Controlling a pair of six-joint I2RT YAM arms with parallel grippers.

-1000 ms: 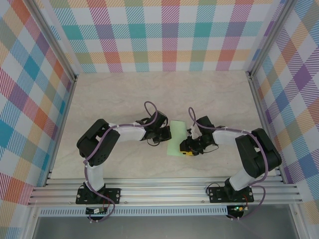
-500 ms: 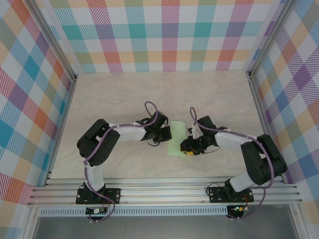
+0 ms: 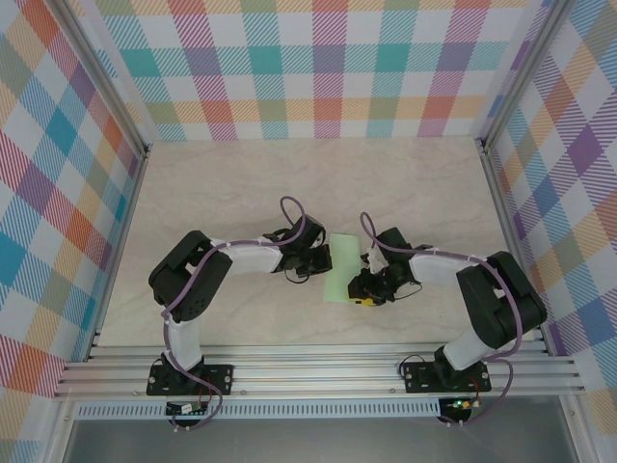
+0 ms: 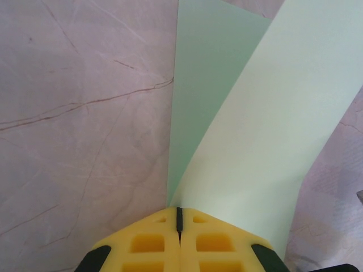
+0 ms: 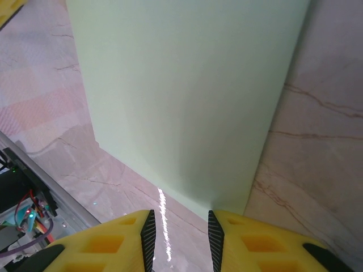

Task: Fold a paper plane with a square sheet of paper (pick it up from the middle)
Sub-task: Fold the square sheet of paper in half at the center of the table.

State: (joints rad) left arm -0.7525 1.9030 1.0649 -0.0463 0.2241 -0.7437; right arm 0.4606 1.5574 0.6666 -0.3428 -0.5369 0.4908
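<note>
Left gripper: closed tight on the paper's near edge, where a lifted flap and a flat layer met right at our fingertips.
Right gripper: jaws partly apart, holding nothing; a paper corner lay just ahead of the gap.
Paper: on the table between both grippers, seen from above as a narrow strip, doubled over.
Done: we judged one lengthwise fold begun, the flap not pressed flat.
Left: creasing it, then the nose corners and wing folds — no dart shape yet.
</note>
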